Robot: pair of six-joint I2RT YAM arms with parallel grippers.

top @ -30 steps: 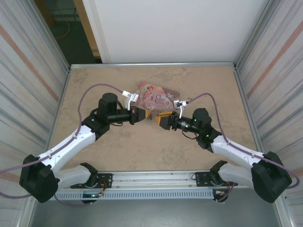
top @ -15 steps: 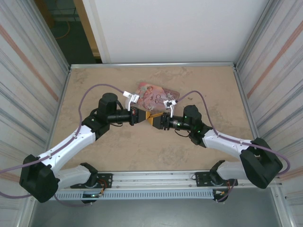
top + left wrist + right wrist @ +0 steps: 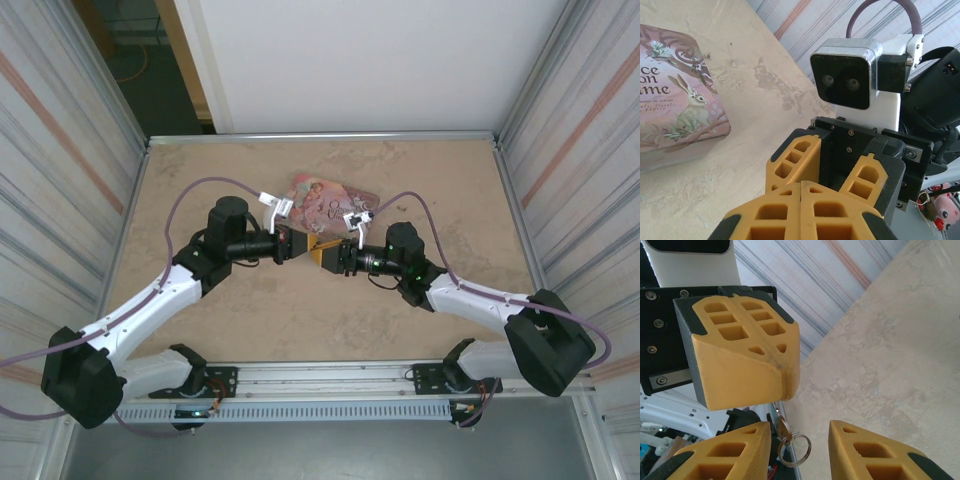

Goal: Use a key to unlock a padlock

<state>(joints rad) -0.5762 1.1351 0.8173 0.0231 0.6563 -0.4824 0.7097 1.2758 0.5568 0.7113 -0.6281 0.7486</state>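
At mid-table our right gripper point(image 3: 800, 429) has slid left, narrowing – half-wide, gripping nothing – toward the key point(image 3: 784, 428) dangling from our shut left gripper point(image 3: 786, 374); we judge a handover near.

pink on the tin point(image 3: 670, 115), with a pale rabbit, green leaves and brown swirls; yellow and black on the left gripper point(image 3: 788, 381) and right gripper point(image 3: 799, 429); brownish gold on the key point(image 3: 784, 429), silver on its ring point(image 3: 809, 447); sandy tan with darker blotches on the table point(image 3: 775, 75); purple on the cables point(image 3: 205, 181); grey stripes and one orange on the walls point(image 3: 50, 150)
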